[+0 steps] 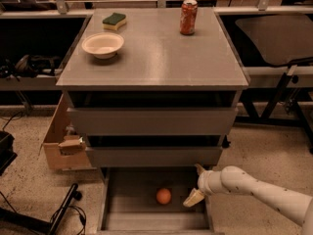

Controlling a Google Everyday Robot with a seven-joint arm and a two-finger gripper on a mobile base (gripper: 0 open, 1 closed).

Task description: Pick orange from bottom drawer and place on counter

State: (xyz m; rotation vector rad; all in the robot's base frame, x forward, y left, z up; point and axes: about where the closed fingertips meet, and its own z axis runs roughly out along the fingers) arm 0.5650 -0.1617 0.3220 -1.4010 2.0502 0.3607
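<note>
The orange lies on the grey floor of the bottom drawer, which is pulled out below the two wider drawers. My gripper hangs over the drawer's right side, just right of the orange and not touching it. Its fingers are apart, one pointing up and one pointing down towards the drawer floor, with nothing between them. My white arm comes in from the lower right. The grey counter tops the cabinet.
On the counter stand a red-orange soda can, a white bowl and a green-yellow sponge. A cardboard box sits left of the cabinet. Cables lie on the floor at the left. A dark frame stands at the right.
</note>
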